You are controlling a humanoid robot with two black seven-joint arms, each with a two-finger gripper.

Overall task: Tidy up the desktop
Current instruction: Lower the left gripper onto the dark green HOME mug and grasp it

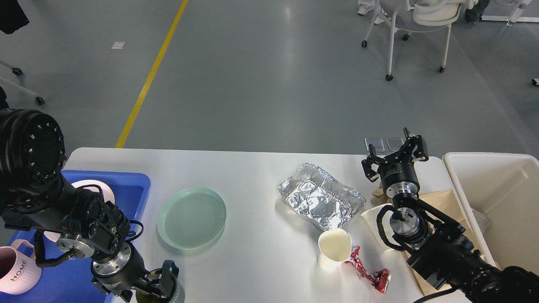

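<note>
my left pincer (158, 286) sits low over the dark green mug (170, 288) at the white bench's (257, 252) near edge; i cannot tell its spread. my right pincer (396, 158) hovers apart beside the foil (320, 198).
</note>
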